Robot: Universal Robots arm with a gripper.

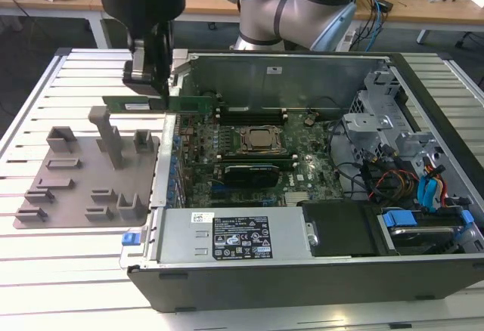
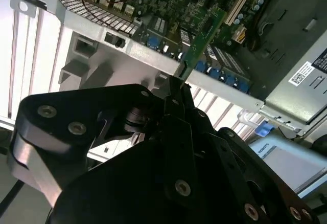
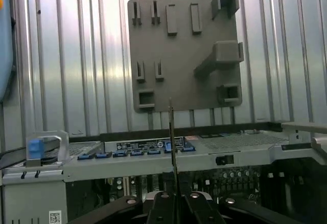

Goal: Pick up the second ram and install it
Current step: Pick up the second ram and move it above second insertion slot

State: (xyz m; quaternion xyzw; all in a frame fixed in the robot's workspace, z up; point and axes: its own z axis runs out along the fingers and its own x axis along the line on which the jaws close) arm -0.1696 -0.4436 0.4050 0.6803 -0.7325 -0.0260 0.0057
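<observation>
**Gripper (image 1: 155, 91) pinches the second ram (image 1: 190, 104) at the open computer case (image 1: 302, 289)**
In the exterior view the green stick lies level in the air over the case wall on that view's left, between the grey fixture plate (image 1: 76, 187) and the motherboard (image 1: 302, 184).

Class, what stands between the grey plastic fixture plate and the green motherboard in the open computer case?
The case's grey metal side wall, in the exterior view; the claw holds the slim green ram stick above it.
</observation>
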